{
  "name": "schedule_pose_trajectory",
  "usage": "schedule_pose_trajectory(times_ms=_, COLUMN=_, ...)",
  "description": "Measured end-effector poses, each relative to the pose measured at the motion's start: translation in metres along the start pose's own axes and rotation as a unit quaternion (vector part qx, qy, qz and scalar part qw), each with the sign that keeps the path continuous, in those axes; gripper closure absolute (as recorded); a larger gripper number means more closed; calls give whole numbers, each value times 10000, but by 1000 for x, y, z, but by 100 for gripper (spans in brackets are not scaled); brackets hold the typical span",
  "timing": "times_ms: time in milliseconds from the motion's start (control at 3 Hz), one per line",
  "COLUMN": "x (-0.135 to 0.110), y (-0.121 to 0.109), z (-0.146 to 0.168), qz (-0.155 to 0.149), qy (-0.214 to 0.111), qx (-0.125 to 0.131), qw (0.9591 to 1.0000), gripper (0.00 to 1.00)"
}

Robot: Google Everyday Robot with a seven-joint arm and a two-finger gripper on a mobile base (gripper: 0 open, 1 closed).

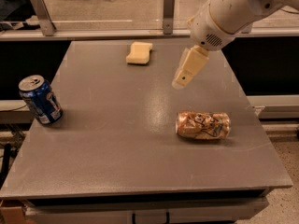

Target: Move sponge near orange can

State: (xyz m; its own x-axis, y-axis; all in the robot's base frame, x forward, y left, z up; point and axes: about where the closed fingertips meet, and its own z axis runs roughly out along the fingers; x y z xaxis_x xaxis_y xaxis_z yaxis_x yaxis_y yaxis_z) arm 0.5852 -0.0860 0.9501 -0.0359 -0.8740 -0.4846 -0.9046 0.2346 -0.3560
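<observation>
The pale yellow sponge (pixel 139 53) lies flat at the far middle of the grey table (pixel 117 148). The orange can (pixel 202 125) lies on its side at the right of the table, nearer the front. My cream gripper (pixel 180 82) hangs from the white arm that comes in from the upper right. It is above the table, to the right of the sponge and nearer the front, and above and behind the orange can. It touches neither.
A blue can (pixel 40 100) with a silver top stands upright near the table's left edge. A rail with metal posts (pixel 168 6) runs behind the table's far edge. Office chair legs show on the floor beyond.
</observation>
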Motion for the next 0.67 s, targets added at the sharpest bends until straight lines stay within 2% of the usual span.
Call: schedule_pose_trajectory(times_ms=667, x=-5, y=-2, z=3, qz=-26, qy=-109, qx=8, qw=9999, gripper=0)
